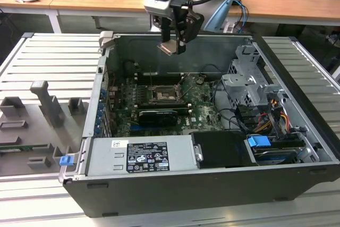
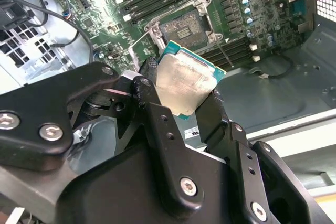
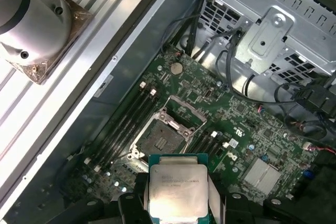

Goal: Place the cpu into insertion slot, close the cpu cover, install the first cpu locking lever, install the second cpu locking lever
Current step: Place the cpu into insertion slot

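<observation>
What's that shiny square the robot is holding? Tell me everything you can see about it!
It is the cpu, a thin flat square. Its top is a dull silvery metal plate with faint print, on a slightly larger green board whose edge peeks out. The gripper pinches two opposite edges between its black fingers. It hangs in the air above the open computer case, well clear of the insertion slot, touching nothing else.

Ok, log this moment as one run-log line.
step: cpu placement, not yet seated | gripper: shut on cpu | position: raised above the computer case | insertion slot: exposed, empty
</observation>
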{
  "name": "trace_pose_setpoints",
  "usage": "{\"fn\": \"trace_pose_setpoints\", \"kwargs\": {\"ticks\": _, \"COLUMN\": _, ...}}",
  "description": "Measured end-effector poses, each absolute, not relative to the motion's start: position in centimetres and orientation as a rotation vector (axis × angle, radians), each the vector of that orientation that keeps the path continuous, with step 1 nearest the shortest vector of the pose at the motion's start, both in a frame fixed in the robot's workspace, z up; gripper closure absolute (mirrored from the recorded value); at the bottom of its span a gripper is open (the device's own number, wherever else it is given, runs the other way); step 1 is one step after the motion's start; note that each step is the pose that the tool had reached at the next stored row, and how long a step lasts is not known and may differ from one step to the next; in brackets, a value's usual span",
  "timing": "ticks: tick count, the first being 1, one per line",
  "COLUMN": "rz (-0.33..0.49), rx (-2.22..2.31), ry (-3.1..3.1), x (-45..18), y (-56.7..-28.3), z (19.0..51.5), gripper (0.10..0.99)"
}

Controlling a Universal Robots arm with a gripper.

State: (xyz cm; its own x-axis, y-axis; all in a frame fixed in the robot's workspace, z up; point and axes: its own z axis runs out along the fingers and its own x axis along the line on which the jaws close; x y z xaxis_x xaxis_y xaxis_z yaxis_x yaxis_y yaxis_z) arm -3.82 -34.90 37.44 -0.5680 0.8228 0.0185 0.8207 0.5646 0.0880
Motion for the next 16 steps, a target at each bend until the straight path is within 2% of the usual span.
{"fn": "trace_pose_setpoints", "kwargs": {"ticks": 16, "rz": 0.132, "rx": 1.580, "ry": 2.678, "x": -3.82, "y": -34.90, "z": 37.41, "gripper": 0.549}}
